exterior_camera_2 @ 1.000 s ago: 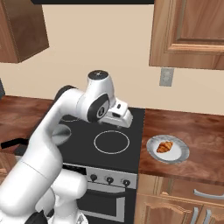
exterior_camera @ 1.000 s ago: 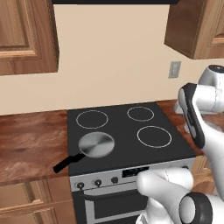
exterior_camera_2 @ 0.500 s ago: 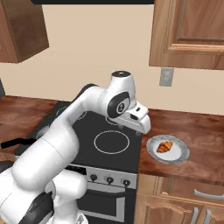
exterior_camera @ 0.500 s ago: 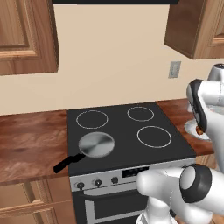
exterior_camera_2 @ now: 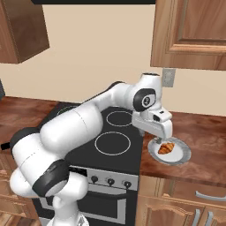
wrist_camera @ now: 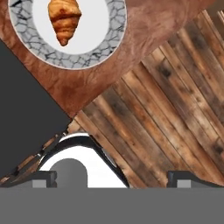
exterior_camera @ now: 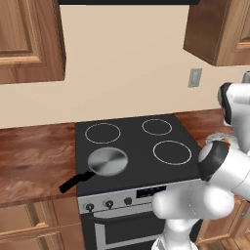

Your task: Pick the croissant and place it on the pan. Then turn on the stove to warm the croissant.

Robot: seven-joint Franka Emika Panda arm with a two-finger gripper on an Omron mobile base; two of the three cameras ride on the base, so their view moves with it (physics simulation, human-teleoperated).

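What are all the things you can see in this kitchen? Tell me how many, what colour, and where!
croissant: one, golden-brown, lying on the plate.
plate: one, pale with a grey crackled rim, on the counter right of the stove.
pan: one, grey with a black handle, on the stove's front left burner.
stove: one, black top with four white rings, between the counters.
knobs: black, in a row on the stove's steel front.
counter: brown, on both sides of the stove.
cabinets: brown wood, on the wall and below the counter.
outlet: one, grey, on the cream wall.
hand: one, white, open, above the plate's left edge.
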